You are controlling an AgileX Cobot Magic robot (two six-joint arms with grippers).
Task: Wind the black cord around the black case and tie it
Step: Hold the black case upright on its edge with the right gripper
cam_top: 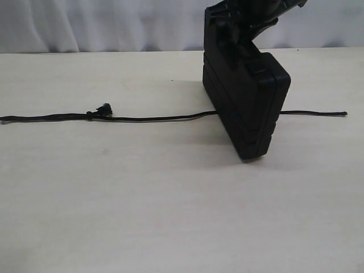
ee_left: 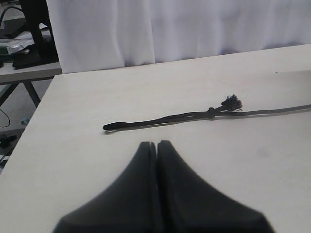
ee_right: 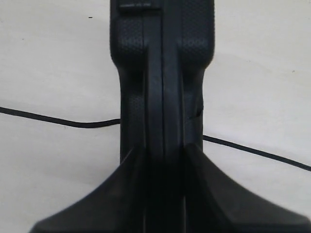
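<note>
Bare desk [cam_top: 170, 216] up front, then the black case [cam_top: 244, 96] stood on edge, with the right hand [ee_right: 164, 145] clamped on its top. The black cord [cam_top: 159, 118] lies flat across the desk, passing the case's base. The left hand [ee_left: 157, 145] is pinched shut on nothing, and the cord's knotted end is just ahead of it.

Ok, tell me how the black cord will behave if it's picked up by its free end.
Probably floppy: the black cord lies limp, with slight waves, flat on the table. Likely light, being thin. Its frayed knot may snag.
</note>
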